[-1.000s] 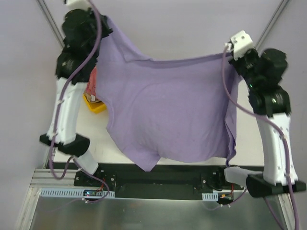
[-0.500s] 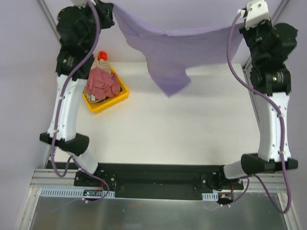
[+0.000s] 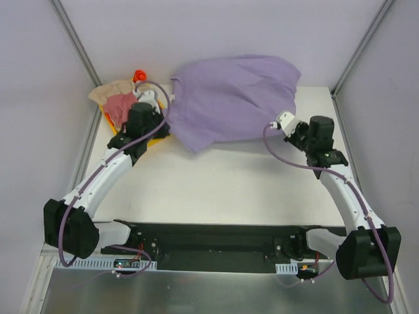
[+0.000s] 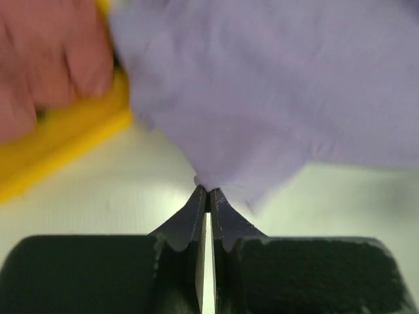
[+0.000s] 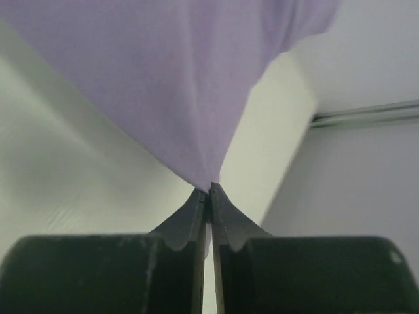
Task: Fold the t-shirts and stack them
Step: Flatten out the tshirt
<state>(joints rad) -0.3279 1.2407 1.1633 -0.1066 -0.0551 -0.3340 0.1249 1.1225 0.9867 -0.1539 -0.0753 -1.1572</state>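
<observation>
The lavender-purple t-shirt (image 3: pixel 232 101) hangs billowed over the far middle of the table. My left gripper (image 3: pixel 162 124) is shut on its left edge; the left wrist view shows the cloth (image 4: pixel 262 91) pinched at my gripper's tips (image 4: pixel 207 191). My right gripper (image 3: pixel 288 123) is shut on its right edge, and the right wrist view shows the cloth (image 5: pixel 163 78) pinched at that gripper's tips (image 5: pixel 210 190). The dusty pink-red t-shirt (image 3: pixel 121 104) and the beige t-shirt (image 3: pixel 108 90) lie bunched in the yellow tray (image 3: pixel 152 139) at the far left.
An orange-red object (image 3: pixel 138 74) sits behind the tray. Metal frame posts (image 3: pixel 78 46) rise at the far left and far right corners. The white table (image 3: pixel 222 183) stretches toward the arm bases.
Both arms have swung down from high above the table to low over its far half. The purple t-shirt went from hanging stretched in the air to billowed low over the far tabletop.
</observation>
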